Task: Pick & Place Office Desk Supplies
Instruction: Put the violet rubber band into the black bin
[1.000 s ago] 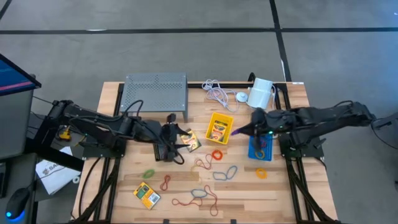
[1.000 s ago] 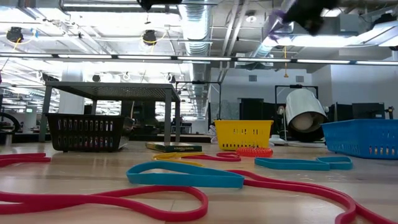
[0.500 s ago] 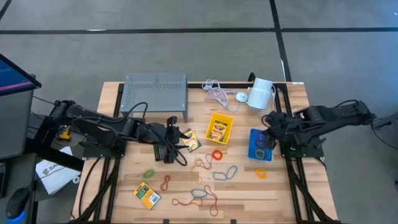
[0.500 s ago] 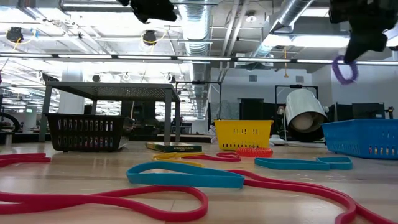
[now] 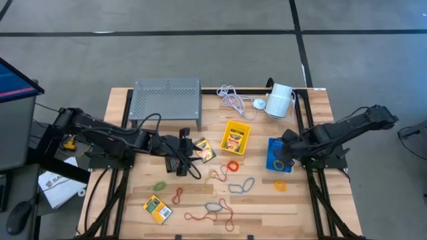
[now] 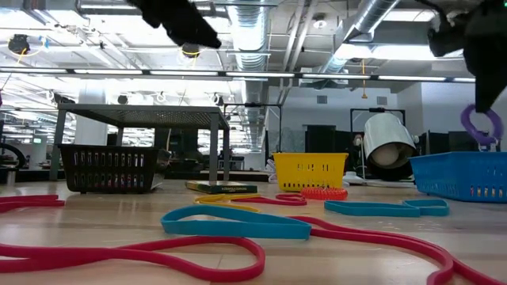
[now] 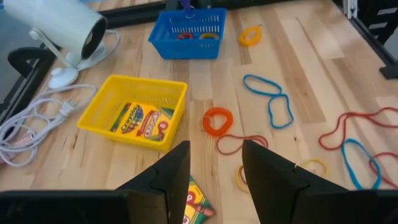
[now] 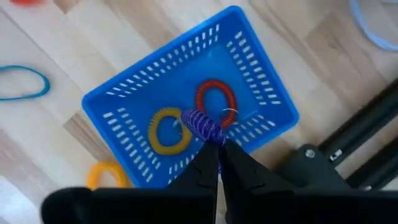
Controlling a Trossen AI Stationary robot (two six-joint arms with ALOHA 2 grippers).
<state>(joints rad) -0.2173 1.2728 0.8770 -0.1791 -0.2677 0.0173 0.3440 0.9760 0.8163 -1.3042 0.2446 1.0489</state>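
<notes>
Right gripper (image 8: 214,163) pinches a purple coil band (image 8: 202,127) — dangling directly above the blue bin (image 8: 118,102), centre frame. Left gripper (image 7: 214,180) waits, fingers apart — crayon box (image 7: 194,203) on the table below them.

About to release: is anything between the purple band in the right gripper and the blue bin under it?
Nothing visible. The right gripper holds the purple band directly above the blue bin, which contains only a red and a yellow band.

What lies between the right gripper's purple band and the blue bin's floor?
Only air: purple band hangs above blue bin, per right wrist view.
</notes>
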